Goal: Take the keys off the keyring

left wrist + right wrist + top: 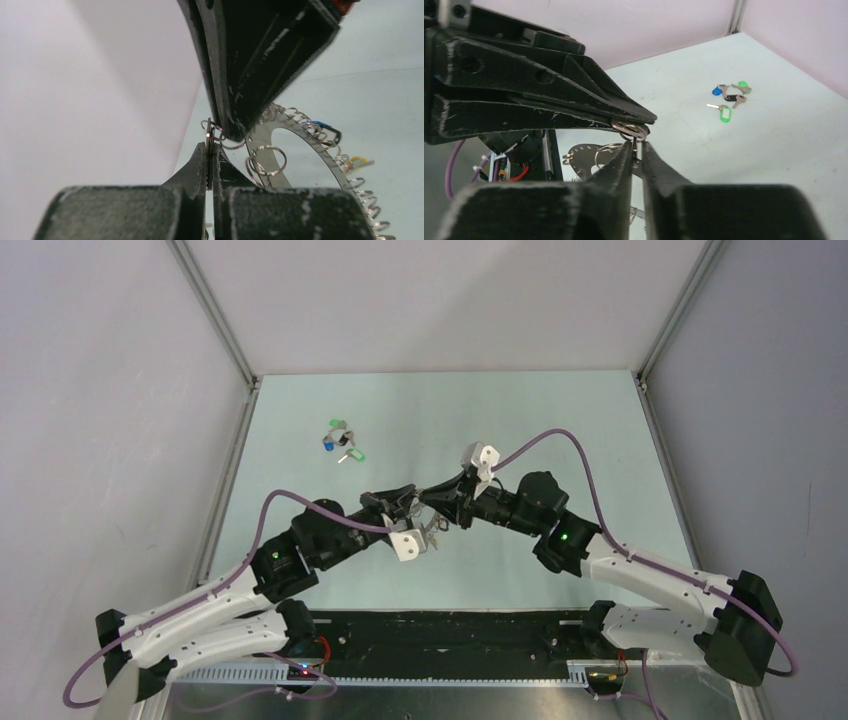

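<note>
My two grippers meet tip to tip above the table's middle. The left gripper (413,502) (210,145) is shut on a small wire loop (631,129) at the keyring's rim. The right gripper (428,502) (637,146) is shut on a thin silver piece hanging from that loop, seemingly a key seen edge-on. The grey keyring (432,532) (262,137) (579,152) hangs below both tips. It carries a blue-tagged key (325,131) and a yellow-tagged key (357,161). Several loose keys (340,440) (729,97) with green, blue and black tags lie on the table at the far left.
The pale green table (560,440) is walled by grey panels with metal posts at the back corners (250,380). Purple cables (560,435) arch over both arms. A black base rail (450,635) runs along the near edge.
</note>
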Motion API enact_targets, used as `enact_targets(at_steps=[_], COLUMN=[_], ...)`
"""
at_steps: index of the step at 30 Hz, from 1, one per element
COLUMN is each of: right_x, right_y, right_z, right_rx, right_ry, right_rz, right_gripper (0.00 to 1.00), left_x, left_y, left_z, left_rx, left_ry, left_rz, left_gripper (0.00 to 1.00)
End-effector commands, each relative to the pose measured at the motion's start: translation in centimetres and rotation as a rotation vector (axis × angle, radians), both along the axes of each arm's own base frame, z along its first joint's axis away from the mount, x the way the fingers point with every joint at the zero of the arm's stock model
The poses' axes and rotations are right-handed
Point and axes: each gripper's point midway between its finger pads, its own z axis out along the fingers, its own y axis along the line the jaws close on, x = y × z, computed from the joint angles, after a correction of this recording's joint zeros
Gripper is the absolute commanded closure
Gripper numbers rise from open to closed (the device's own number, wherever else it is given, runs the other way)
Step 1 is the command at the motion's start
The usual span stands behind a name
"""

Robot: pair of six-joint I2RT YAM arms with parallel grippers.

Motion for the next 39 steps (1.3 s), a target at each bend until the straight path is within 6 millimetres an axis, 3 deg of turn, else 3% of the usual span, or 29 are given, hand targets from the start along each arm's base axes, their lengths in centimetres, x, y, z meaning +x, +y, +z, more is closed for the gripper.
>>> enact_targets(at_steps=[1,2,11,18,24,33,39], right_x=[0.0,-0.1,-1.1,-1.0,-0.6,-1.8,-1.8], right_y=[0.0,-0.1,-1.9,-2.6,-2.0,-2.6,-2.8], right_z=[1.5,1.7,2.6,5.4,6.9,9.2,8.4], right_rx=[0.044,0.044,0.041,0.185,0.284,0.404,0.44], right_ry=[-0.042,-0.046,-0.058,-0.09,-0.099,-0.129,-0.111], right_rz=[-0.004,-0.005,-0.009,-0.025,-0.019,0.036,0.053], right_gripper=[0.94,1.0,1.0,1.0,1.0,1.0,1.0], left_x=[0.1,0.1,0.4,0.1,-0.2,-0.3,-0.4], left_y=[0.2,0.3,0.5,-0.1,-0.4,-0.4,-0.3], left_z=[3.4,3.4,3.3,3.1,3.1,3.1,3.3], left_rx=[-0.089,-0.089,-0.086,-0.082,-0.089,-0.093,-0.101], left_ry=[-0.069,-0.069,-0.069,-0.06,-0.05,-0.047,-0.049], left_rz=[0.01,0.012,0.03,-0.001,-0.023,-0.027,-0.029], left_gripper=[1.0,1.0,1.0,1.0,1.0,1.0,1.0])
